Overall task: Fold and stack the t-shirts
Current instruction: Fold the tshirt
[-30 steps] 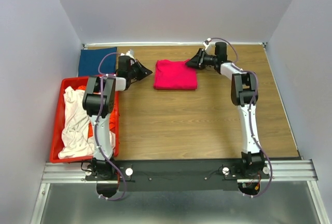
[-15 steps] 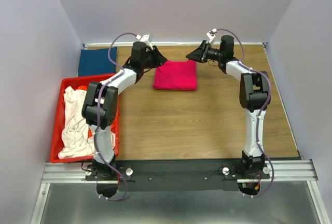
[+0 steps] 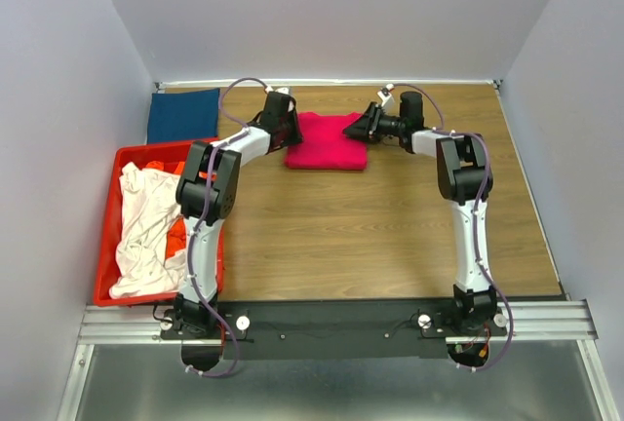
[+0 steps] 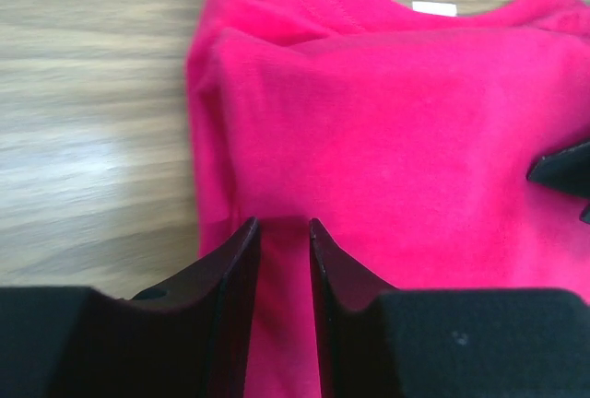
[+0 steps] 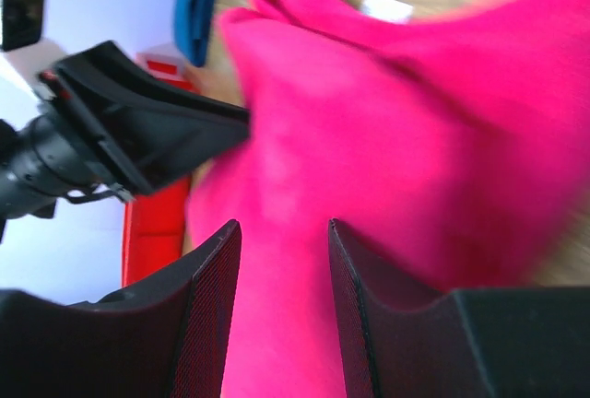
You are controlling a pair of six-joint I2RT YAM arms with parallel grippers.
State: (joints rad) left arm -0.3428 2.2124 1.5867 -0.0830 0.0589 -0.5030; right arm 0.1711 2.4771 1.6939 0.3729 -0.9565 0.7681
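A: Where is the pink t-shirt (image 3: pixel 327 143) now?

B: It lies folded into a neat rectangle on the far part of the worktop (image 3: pixel 370 226), between the 2 arms. The dark blue t-shirt (image 3: pixel 182 115) lies folded in the far left corner, well apart from it. The cream-white t-shirt (image 3: pixel 141 236) is in the red crate (image 3: pixel 141 152) at the left.

A: And the claws?

B: The left claw (image 4: pixel 282 225) is at the left edge of the pink t-shirt, with its jaws apart by a narrow gap and pink cloth showing in the gap. The right claw (image 5: pixel 282 225) is at the far right edge, with its jaws wider apart. That view is blurred, but I see no cloth pinched in either claw.

A: So what is the step, in your opinion?

B: I think it is to take the folded shirt at both sides and carry it onto the dark blue t-shirt. To do it well, each claw should go low and slide 1 jaw under the edge, so that it catches all the layers and not only the top 1. Then both should close at the same time, lift together and keep the same spacing. Otherwise the fold may open or sag in the middle.

A: And the putting down?

B: Lower it flat, with its edges in line with the dark blue t-shirt, and release only when it rests
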